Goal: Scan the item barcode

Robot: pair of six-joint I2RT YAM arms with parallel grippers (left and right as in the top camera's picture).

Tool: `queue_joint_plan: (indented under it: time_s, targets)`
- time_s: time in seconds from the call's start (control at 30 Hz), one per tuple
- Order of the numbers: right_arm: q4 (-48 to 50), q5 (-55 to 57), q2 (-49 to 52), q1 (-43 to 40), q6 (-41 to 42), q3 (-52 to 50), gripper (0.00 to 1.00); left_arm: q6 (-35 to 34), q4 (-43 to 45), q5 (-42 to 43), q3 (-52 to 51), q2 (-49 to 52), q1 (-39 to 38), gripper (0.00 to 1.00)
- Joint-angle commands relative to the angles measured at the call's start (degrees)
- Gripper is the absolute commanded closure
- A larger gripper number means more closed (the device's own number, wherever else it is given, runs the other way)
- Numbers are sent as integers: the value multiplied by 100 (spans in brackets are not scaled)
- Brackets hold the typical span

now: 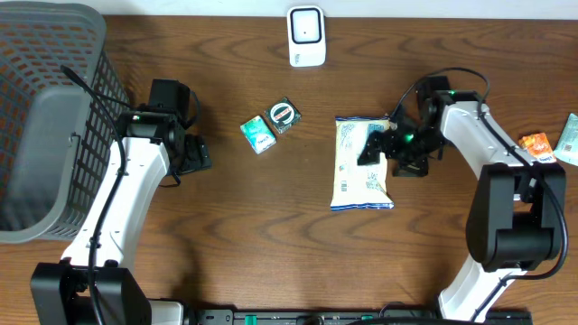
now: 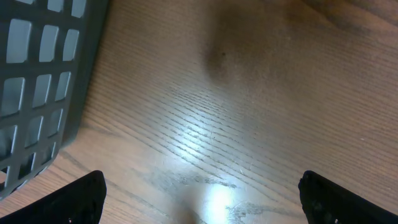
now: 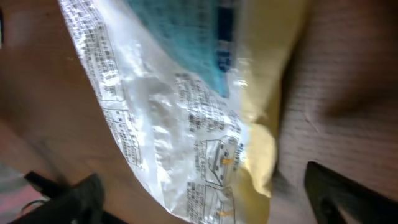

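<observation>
Table (image 1: 271, 235) of dark wood carries all we see, with a grey basket (image 1: 45, 117) at its left end. The snack bag (image 1: 361, 171) lies flat right of centre, long axis running from far edge to near, blue-trimmed end toward the robot. The right gripper (image 1: 377, 143) hangs at the bag's far right edge, fingers (image 3: 74, 199) spread wide; we cannot tell whether they touch it. The left gripper (image 1: 194, 153) gapes wide beside the basket. A white scanner (image 1: 306, 36) sits at the far edge.

My left arm angled forward, left gripper (image 1: 195, 153) jaws spread wide. My right arm folded inward, right gripper (image 1: 373, 144) jaws spread wide.
</observation>
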Motion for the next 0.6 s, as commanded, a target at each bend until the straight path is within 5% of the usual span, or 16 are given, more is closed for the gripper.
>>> queue_joint_plan:
  time_s: [0.0,0.57]
  targets:
    - [166,459,-61,212,-2,-44,1,-74,-15,-114,-24,0,20,2]
    - [2544,509,-39,955,951,-1147,1,-74,-15,-114,-24,0,20,2]
